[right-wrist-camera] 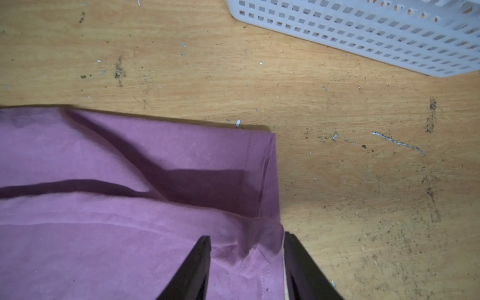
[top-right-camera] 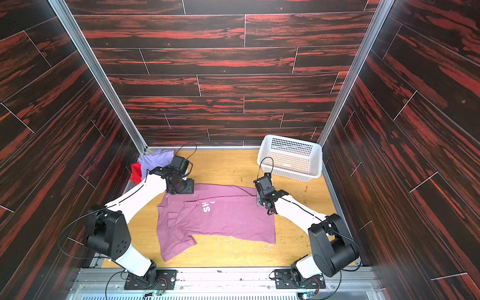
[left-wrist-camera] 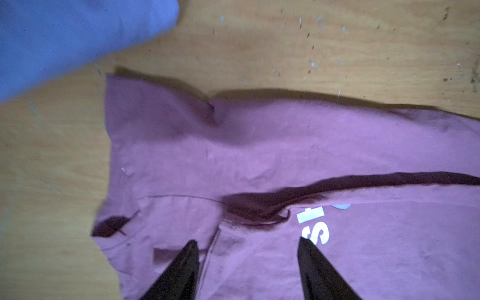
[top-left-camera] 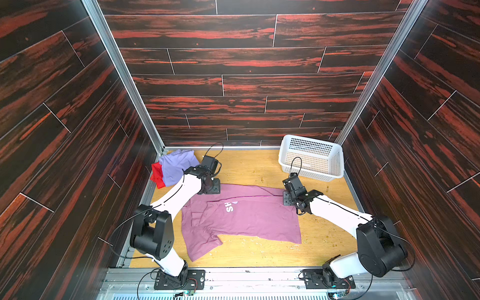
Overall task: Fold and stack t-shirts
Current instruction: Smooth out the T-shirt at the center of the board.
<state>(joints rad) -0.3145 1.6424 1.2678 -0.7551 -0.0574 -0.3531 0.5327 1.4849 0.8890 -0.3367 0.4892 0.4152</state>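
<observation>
A pink-mauve t-shirt [top-left-camera: 241, 220] [top-right-camera: 218, 220] with white lettering lies spread on the wooden table, its far strip folded over towards the front. My left gripper [top-left-camera: 211, 188] [left-wrist-camera: 247, 241] hangs open over the shirt's far left end by the collar [left-wrist-camera: 254, 215], with nothing between its fingers. My right gripper [top-left-camera: 291, 200] [right-wrist-camera: 246, 235] is open at the far right corner, one finger over the cloth and one at the hem's edge [right-wrist-camera: 270, 181]. A lavender t-shirt [top-left-camera: 176, 166] [left-wrist-camera: 65, 39] lies folded on a red t-shirt [top-left-camera: 157, 176] in the far left corner.
A white perforated basket [top-left-camera: 309, 175] [right-wrist-camera: 376, 33] sits in the far right corner, close behind my right gripper. Dark wood-pattern walls enclose the table on three sides. Both arm bases stand on the rail at the front edge.
</observation>
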